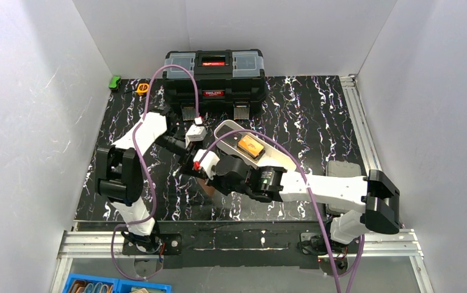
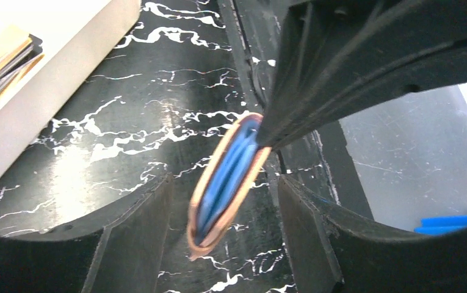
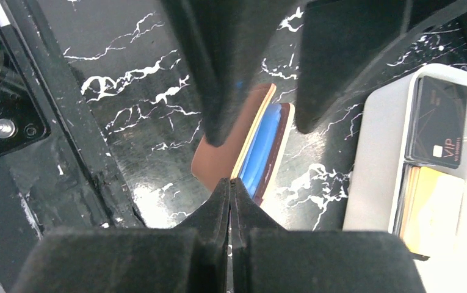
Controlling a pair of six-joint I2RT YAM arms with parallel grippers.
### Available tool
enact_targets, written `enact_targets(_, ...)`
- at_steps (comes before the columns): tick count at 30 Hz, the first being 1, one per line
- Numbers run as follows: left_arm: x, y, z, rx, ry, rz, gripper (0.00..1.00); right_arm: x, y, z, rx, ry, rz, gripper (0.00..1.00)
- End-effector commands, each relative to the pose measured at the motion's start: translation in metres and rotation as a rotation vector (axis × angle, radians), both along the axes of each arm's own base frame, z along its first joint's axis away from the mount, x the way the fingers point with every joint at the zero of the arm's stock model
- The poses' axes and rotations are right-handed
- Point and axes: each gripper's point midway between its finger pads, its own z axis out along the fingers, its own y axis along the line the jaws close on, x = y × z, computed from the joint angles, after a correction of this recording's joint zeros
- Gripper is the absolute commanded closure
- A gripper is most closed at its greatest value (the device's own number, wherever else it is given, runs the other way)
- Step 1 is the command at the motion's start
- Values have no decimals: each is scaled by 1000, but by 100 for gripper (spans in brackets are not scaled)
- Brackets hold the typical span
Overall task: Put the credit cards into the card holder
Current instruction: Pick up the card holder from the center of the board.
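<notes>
The left claw stands part open and holds nothing; its fingers straddle the tan-pink folding leather card holder, with a gap on either side. The holder stands on edge, blue lining showing, its long axis running along the slot between those fingers. The right claw is closed, pinching the holder at its rim. The black VIP card and yellow-orange card lie in the long white oval tray just beside both claws, on the black white-veined table. White walls enclose the cell.
</notes>
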Motion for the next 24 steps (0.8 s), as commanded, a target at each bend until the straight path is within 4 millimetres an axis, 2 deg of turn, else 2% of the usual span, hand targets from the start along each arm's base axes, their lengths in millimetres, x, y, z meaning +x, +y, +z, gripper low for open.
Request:
enact_targets(1,-41,4,31,-52,81,-19,37,13,19,43,107,-88,-19,99)
enact_targets(3,-41,6,29,-42,81,-22,32,12,21,49,120,-93,-16,99)
enact_targets(6,-39,7,29,-40,62,-20,31,10,21,52,124,-102,-13,99)
enact_targets(9,-35,5,33,-54,34,-8,40,8,20,55,125,-106,-8,99)
enact_targets(11,-33,3,38,-65,30,-3,54,7,20,56,126,-112,-4,99)
enact_targets(13,-32,3,42,-64,41,-1,72,9,21,58,128,-119,-12,99)
enact_targets(15,-33,4,44,-54,34,-4,99,11,21,60,136,-127,-22,99)
enact_targets(22,-44,11,49,-27,17,0,100,24,18,76,178,-148,-128,99)
enact_targets(23,-44,11,52,-29,11,6,100,26,14,80,181,-150,-146,93)
enact_targets(24,-43,11,57,-32,1,14,100,27,9,85,184,-152,-164,76)
